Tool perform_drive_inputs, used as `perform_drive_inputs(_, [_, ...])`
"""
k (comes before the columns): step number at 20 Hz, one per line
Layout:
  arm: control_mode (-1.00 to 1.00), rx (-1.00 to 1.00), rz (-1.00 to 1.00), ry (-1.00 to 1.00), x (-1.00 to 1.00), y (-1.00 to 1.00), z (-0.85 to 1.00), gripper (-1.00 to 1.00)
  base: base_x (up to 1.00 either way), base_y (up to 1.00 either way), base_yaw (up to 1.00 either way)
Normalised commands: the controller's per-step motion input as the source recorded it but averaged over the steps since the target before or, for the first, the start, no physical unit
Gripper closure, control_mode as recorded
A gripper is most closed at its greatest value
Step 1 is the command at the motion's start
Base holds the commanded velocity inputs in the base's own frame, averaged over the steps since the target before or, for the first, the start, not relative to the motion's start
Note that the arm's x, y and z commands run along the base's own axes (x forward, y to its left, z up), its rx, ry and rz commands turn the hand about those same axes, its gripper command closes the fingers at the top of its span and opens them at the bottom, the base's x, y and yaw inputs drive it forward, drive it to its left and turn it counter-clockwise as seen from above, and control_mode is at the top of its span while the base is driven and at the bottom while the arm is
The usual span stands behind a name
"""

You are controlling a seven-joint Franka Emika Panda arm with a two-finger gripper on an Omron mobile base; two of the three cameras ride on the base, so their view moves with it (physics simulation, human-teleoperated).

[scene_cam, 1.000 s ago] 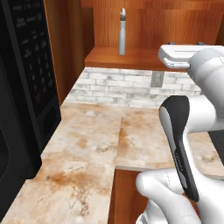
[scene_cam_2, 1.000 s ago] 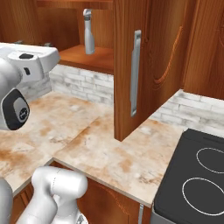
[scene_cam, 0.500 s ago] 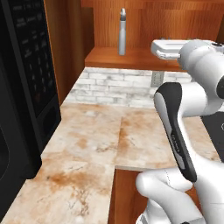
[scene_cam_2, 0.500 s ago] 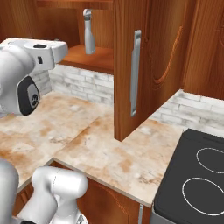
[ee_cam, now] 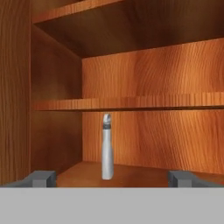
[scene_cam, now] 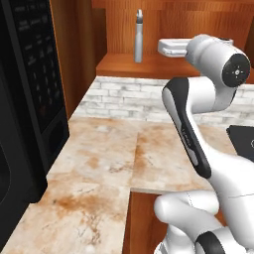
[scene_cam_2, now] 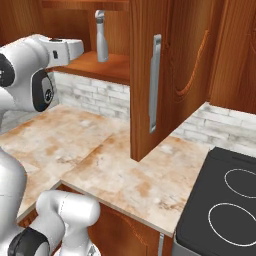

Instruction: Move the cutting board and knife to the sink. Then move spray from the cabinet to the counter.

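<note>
In the left base view, the spray bottle [scene_cam: 139, 35] is seen standing upright on the bottom shelf of the open wall cabinet [scene_cam: 149, 65], to the left of the arm's raised white hand. The hand is held level at about shelf height and is pointed into the cabinet, with the bottle ahead of it and a little to one side; the two are apart.

In the right base view, the same bottle [scene_cam_2: 101, 42] stands on the shelf, just beyond the end of the hand, and the open cabinet door hangs to the right of it. The tabletop [scene_cam_2: 75, 145] lies below.

In the hand view, the bottle [ee_cam: 106, 147] is found almost midway between the two dark fingertips of the claw [ee_cam: 113, 178], slightly left of centre, and deeper in the cabinet. Its long axis is vertical. The claw is spread fully and nothing is held. A straight reach forward is judged sufficient to bring the bottle between the fingers.
</note>
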Motion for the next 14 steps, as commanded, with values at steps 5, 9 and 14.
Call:
perform_drive_inputs(5, [-1.00,-0.01,0.00,0.08,0.52,0.05,0.00,-1.00,0.00,0.00,0.00])
perform_drive_inputs(9, [-1.00,0.00,0.00,0.07,0.51,0.06,0.00,-1.00,0.00,0.00,0.00])
perform_drive_inputs(14, [-1.00,0.00,0.01,0.06,0.48,0.02,0.00,-1.00,0.00,0.00,0.00])
